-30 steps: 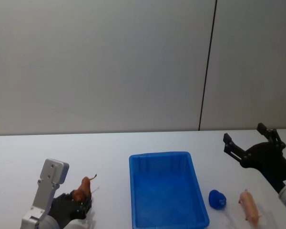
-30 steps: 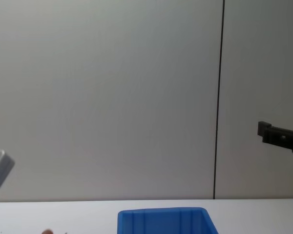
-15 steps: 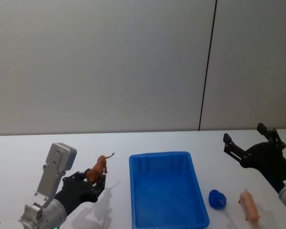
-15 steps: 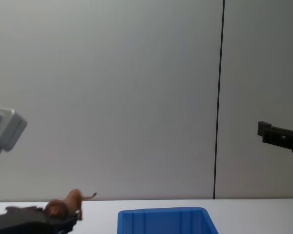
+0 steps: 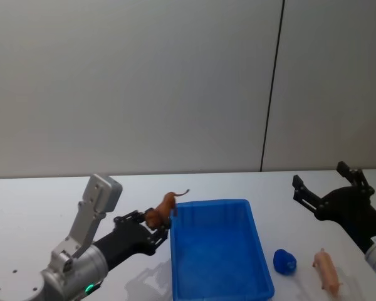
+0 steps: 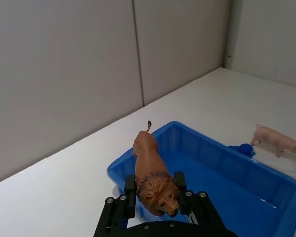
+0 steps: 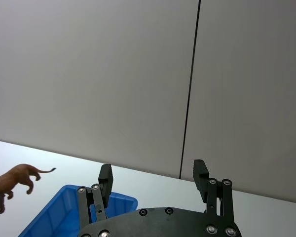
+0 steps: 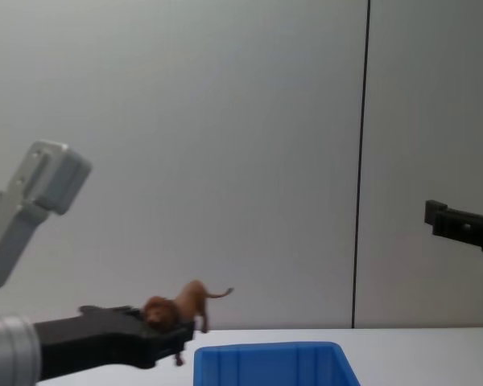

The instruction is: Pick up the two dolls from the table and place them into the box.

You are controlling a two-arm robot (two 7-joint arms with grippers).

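A reddish-brown lion doll with a thin tail is held in the air, and my left gripper is shut on it. It hangs at the left rim of the blue box, near its far corner. In the left wrist view the fingers clamp the lion just short of the box. A pink pig doll lies on the white table to the right of the box. My right gripper hovers open above the table, beyond the pig.
A small dark-blue object lies on the table between the box and the pig. A grey wall with a vertical dark seam stands behind the table. Bare tabletop stretches along the back and left.
My left gripper has lifted the lion doll off the table and carried it right, up to the box's left rim. The right arm, pig and box have not moved.
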